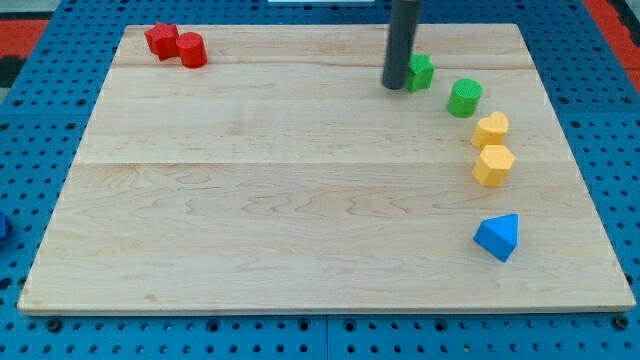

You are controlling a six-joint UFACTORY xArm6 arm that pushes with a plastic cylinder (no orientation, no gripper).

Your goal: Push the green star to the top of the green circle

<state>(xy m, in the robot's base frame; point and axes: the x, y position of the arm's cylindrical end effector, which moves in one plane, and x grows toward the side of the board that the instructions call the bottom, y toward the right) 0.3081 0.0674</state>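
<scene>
The green star (421, 71) lies near the view's top right of the wooden board (300, 200). The green circle (465, 97) sits just below and right of it, a small gap apart. My tip (396, 86) rests on the board at the star's left side, touching or almost touching it; the dark rod rises out of the view's top and hides part of the star's left edge.
A yellow heart (491, 129) and a yellow hexagon (493, 165) sit below the green circle. A blue triangle (498, 237) lies at the lower right. Two red blocks (176, 45) sit together at the top left corner.
</scene>
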